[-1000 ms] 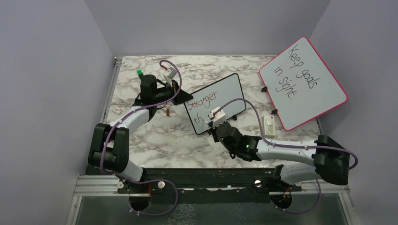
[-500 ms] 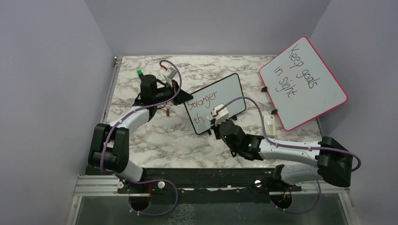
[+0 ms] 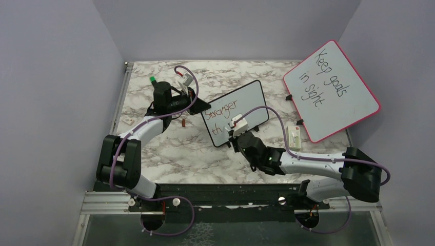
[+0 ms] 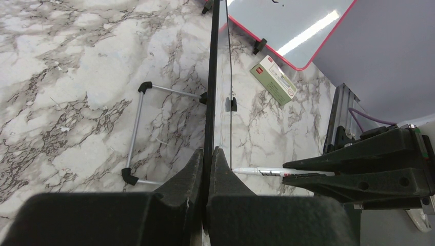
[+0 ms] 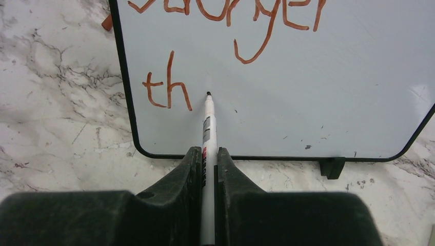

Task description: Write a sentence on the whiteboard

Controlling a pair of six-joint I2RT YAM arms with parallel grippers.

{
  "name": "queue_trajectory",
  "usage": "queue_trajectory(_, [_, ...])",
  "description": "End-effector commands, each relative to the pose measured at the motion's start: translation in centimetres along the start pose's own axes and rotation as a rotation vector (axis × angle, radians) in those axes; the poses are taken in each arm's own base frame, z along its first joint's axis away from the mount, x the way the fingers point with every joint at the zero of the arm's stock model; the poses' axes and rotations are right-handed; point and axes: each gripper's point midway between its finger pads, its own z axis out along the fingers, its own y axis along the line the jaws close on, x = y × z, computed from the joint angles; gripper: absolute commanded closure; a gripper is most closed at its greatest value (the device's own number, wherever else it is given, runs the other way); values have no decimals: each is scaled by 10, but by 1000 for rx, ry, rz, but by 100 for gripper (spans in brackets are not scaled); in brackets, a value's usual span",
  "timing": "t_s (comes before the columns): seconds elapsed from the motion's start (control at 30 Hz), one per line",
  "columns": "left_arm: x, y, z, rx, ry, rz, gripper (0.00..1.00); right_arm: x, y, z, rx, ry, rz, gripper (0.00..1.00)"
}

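Note:
The whiteboard stands propped mid-table, small, white and black-framed. Its sentence is in reddish-brown marker: "Stronger" above, "th" below. My left gripper is shut on the board's left edge, and the left wrist view shows the frame edge-on between the jaws. My right gripper is shut on a white marker. The marker's tip rests on the board just right of the "h". From the left wrist, the marker meets the board's face.
A larger pink-framed board reading "Keep goals in sight" leans at the back right. A small white and green box lies in front of it. A reddish cap lies left of the whiteboard. Grey walls enclose the table.
The right forearm and wrist shifted slightly right, then back. The marker tip stays by the "h" with no new letter. The left arm has not moved.

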Motion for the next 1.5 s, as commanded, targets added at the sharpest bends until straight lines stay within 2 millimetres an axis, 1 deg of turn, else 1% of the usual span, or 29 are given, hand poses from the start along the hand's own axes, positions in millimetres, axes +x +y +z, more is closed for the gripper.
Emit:
queue_trajectory(0.0, [30, 26, 1, -110, 68, -70, 100, -10, -5, 5, 36, -37, 21, 99])
queue_trajectory(0.3, [30, 25, 1, -109, 67, -71, 100, -20, -2, 7, 20, -73, 26, 99])
queue_trajectory(0.5, [30, 25, 1, -110, 67, -71, 100, -23, 8, 9, -33, -78, 8, 99])
queue_trajectory(0.9, [30, 25, 1, -110, 68, -72, 100, -12, 14, 4, -82, -36, -18, 99])
queue_trajectory(1.33, [31, 25, 1, -112, 68, -73, 100, 7, 9, -3, -82, 30, -31, 99])
queue_trajectory(1.47, [29, 24, 0, -110, 66, -70, 100, 14, 3, -4, -57, 48, -43, 99])
